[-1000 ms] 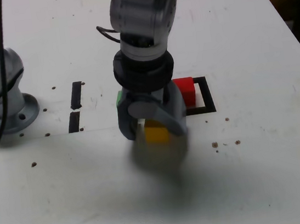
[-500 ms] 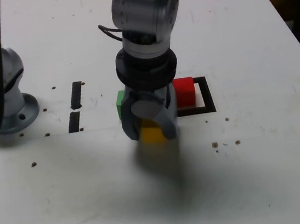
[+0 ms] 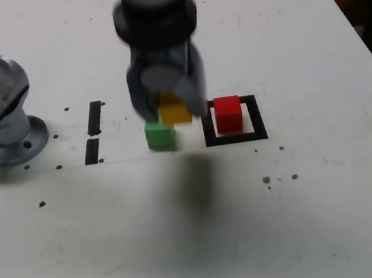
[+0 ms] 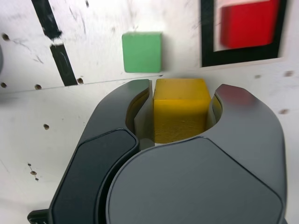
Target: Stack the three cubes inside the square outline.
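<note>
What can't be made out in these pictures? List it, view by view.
- Exterior view: the pincer and arm are motion-blurred, hiding its grip on the yellow cube.
- Wrist view: the pincer body covers the yellow cube's lower part.
- Wrist view: the picture edge cuts off the red cube and square outline.

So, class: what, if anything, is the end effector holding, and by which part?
The end effector holds the yellow cube, clamped by two opposite side faces, lifted clear of the table.
</note>
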You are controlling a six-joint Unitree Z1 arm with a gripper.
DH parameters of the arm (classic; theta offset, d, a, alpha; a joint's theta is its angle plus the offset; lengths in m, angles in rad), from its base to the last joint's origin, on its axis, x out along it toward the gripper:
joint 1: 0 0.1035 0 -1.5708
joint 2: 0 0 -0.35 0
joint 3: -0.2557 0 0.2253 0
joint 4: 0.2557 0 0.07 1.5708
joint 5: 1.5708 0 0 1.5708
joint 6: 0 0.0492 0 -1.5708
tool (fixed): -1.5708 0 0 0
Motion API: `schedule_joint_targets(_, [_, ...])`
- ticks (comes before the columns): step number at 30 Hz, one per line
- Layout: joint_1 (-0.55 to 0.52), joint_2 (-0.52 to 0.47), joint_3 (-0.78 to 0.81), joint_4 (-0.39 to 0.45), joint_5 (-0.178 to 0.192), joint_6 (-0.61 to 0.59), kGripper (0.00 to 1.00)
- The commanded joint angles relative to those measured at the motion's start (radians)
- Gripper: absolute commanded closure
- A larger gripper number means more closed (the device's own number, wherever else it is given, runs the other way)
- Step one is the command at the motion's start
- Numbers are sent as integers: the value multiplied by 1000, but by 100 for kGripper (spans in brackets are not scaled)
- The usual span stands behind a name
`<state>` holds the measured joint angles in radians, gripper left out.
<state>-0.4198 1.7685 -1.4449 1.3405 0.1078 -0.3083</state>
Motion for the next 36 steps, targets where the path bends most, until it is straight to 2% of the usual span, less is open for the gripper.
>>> schedule_joint_targets(1, [13, 21, -152, 137, 20, 4, 81])
schedule_joint_targets(4, [54, 76, -313, 227, 35, 24, 81])
schedule_joint_targets(7, [107, 142, -376, 231, -2, 48, 81])
schedule_joint_targets(11, [138, 182, -370, 198, -34, 62, 81])
schedule_joint_targets(17, [170, 190, -294, 131, -34, 72, 81])
schedule_joint_targets(26, [224, 192, -141, -17, -53, 102, 81])
schedule_joint_targets(36, [246, 202, -93, -76, -49, 118, 81])
